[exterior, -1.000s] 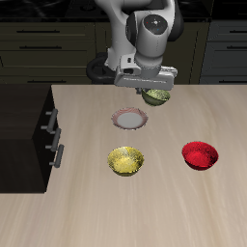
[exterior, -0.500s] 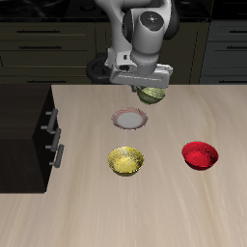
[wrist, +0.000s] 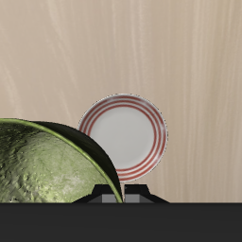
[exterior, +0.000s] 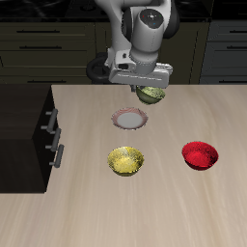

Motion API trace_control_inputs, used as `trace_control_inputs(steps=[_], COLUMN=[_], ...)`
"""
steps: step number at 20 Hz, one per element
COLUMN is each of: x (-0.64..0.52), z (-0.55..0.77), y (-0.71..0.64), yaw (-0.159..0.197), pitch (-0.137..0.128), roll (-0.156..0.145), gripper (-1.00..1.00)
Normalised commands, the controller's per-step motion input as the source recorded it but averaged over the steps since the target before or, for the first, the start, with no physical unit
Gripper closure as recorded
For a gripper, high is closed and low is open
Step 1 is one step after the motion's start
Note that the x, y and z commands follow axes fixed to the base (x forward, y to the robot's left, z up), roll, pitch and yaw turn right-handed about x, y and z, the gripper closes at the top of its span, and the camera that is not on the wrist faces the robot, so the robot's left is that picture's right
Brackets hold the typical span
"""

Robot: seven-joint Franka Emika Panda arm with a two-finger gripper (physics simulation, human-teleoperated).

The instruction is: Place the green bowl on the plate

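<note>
Olive-green and glossy, the green bowl (exterior: 153, 95) is already up off the table, hanging from the gripper (exterior: 148, 89) at the far side of the table, a bit beyond the plate (exterior: 129, 119) and toward the red bowl's side. From the wrist view the fingers look pinched together on the bowl's rim (wrist: 99, 161), 1 pad inside and 1 outside, so I'd call it clamped on the bowl. My guess is this thing is rigid, glazed-ceramic style: stiff, fairly light for its size, but slick, and a rim pinch on 1 edge lets it hang tilted, which is how it looks in both views. So the rim is the sensible place to hold it, just don't swing it fast or it could pivot in the grip. The plate (wrist: 124, 135) is bare, white-grey middle with pinkish rings, lying flat on the pale wood-grain tabletop (exterior: 193, 207). Nearer the front edge sit 2 other bowls, a yellow speckled bowl (exterior: 125, 161) and a red bowl (exterior: 200, 154), both well apart from the plate, so there's decent room to come down. A dark drawer unit (exterior: 29, 130) stands at the left side, and dark cabinets (exterior: 48, 48) run along the back of the room.
</note>
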Motion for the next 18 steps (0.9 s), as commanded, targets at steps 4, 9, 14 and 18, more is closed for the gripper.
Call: trace_control_inputs(steps=[4,9,14,18], x=[0.09,0.07,0.02,0.03], z=[-0.01,-0.02,-0.02,-0.10], y=[0.00,0.00,-0.02,0.00], yaw=[0.000,0.005,0.004,-0.004], pitch=[0.004,0.001,0.001,0.011], roll=[0.003,0.004,0.001,0.000], gripper=[1.00,1.00,1.00,1.00])
